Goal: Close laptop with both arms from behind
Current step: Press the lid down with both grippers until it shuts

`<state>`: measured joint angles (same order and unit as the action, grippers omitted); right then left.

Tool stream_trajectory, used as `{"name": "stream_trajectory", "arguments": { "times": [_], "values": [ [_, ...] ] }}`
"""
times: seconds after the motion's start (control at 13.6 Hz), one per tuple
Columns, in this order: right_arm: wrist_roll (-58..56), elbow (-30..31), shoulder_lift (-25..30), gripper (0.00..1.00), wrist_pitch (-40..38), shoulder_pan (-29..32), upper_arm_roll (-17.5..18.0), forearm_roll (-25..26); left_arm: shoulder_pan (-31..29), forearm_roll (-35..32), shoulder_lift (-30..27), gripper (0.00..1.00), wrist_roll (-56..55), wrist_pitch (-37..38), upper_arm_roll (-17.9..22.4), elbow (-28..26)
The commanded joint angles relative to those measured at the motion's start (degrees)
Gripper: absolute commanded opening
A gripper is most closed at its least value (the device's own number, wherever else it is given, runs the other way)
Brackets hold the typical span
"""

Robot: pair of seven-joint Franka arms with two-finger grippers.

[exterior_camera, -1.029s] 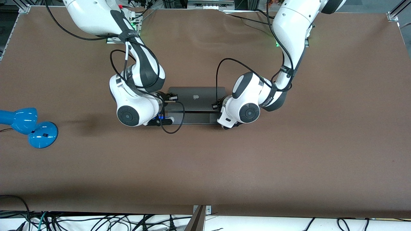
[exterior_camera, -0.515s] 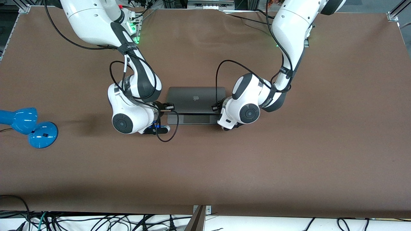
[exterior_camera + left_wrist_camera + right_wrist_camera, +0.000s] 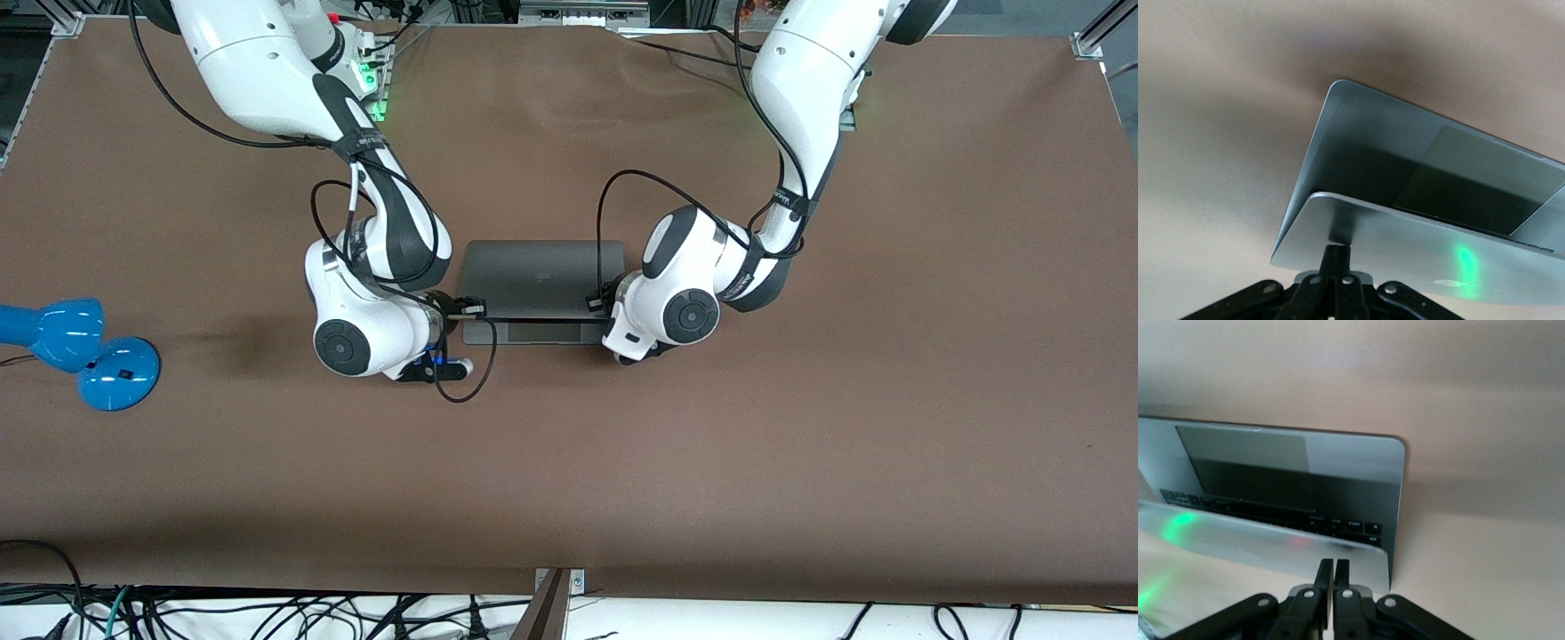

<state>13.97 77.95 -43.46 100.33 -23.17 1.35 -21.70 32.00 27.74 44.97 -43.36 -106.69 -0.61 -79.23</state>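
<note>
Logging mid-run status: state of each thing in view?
Slim space-grey metal laptop: partly closed, lid tilted low over the keyboard, trackpad strip showing.
Left claw: shut, fingertips against the lid's back.
Right claw: shut, fingertips against the lid's back.
Blue desk lamp: untouched, toward the right arm's end.

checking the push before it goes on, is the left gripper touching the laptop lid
Touching. In the left wrist view the shut left gripper presses its tips against the outer face of the laptop lid near its corner, no gap visible.
</note>
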Motion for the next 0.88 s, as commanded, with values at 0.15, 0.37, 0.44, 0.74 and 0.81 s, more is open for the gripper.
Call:
{"name": "stream_trajectory", "arguments": {
  "times": [0.15,0.37,0.44,0.74,0.81],
  "values": [
    [-1.4,-2.2,-2.1,0.05,1.2,0.0,0.1,1.6,0.4,-0.1,0.6,0.0,1.1,-1.5,0.5,0.2],
    [-1.5,-2.2,-2.9,0.04,2.8,0.0,0.1,1.9,0.4,-0.1,1.3,0.0,1.1,-2.5,0.5,0.2],
    [-1.5,-2.2,-3.1,0.04,3.5,0.0,0.1,1.9,0.4,-0.1,1.7,0.0,1.2,-2.8,0.6,0.3],
    [-2.7,-2.2,-3.6,0.02,4.3,0.0,0.1,1.9,0.5,-0.1,2.8,0.01,1.1,-4.9,0.6,0.3],
    [-3.5,-2.2,-3.7,0.02,4.9,0.1,0.1,1.9,0.5,-0.1,3.1,0.02,1.3,-5.1,0.6,0.2]
  ]
}}
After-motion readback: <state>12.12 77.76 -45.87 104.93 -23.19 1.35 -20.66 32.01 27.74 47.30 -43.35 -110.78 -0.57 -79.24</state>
